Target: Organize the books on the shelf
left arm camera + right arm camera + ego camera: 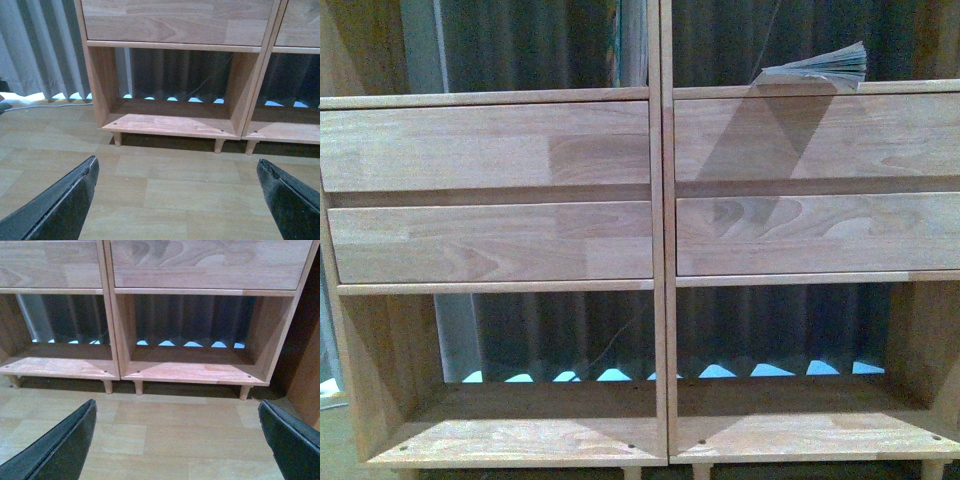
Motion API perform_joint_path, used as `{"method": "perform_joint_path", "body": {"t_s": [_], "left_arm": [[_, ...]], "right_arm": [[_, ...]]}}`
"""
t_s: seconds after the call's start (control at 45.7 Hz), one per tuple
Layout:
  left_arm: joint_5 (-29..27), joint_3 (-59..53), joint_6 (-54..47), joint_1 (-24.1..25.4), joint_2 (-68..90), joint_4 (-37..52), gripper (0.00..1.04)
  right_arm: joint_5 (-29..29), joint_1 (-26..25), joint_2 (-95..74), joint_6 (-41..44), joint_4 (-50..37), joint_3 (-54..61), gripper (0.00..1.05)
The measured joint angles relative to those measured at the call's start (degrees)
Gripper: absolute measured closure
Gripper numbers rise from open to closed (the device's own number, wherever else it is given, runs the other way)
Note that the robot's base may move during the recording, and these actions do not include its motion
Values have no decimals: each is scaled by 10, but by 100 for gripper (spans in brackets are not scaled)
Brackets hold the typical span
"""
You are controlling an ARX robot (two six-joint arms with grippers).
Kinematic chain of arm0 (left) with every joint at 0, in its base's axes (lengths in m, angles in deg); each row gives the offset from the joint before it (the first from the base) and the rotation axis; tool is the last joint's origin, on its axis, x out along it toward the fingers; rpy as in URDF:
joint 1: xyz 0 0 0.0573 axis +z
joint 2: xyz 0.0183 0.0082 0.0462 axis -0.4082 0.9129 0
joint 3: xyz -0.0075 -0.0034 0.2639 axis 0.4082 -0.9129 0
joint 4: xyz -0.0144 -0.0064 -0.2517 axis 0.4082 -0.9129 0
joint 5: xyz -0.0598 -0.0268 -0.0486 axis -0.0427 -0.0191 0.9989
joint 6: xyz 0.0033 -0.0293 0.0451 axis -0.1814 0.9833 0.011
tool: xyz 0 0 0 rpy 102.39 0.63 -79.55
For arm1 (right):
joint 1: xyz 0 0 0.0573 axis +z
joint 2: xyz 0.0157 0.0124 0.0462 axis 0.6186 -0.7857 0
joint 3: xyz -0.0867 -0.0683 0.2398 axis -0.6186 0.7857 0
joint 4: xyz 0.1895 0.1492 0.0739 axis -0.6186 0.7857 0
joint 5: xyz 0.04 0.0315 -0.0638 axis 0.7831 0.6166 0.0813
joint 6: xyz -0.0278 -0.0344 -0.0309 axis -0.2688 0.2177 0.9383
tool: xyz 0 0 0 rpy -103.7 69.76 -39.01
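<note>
The light wood shelf (658,250) fills the front view, two columns with drawer fronts and open compartments above and below. A thick book (820,68) with grey page edges lies flat in the upper right compartment, partly over the front edge. A thin upright book spine (617,45) shows in the upper left compartment by the divider. Neither arm shows in the front view. My left gripper (177,172) is open and empty above the floor before the left column (170,122). My right gripper (177,412) is open and empty before the right column (192,371).
Wood-look floor (165,185) lies in front of the shelf, which stands on short peg legs (218,145). Grey pleated curtain (40,45) hangs behind and left of the shelf. A dark wall or panel (305,355) stands right of the shelf.
</note>
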Motion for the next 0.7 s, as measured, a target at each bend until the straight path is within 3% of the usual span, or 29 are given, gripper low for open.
{"method": "perform_joint_path", "body": {"t_s": [0.7], "left_arm": [[0, 0, 0, 0, 0, 0, 7]], "right_arm": [[0, 0, 0, 0, 0, 0, 7]]}}
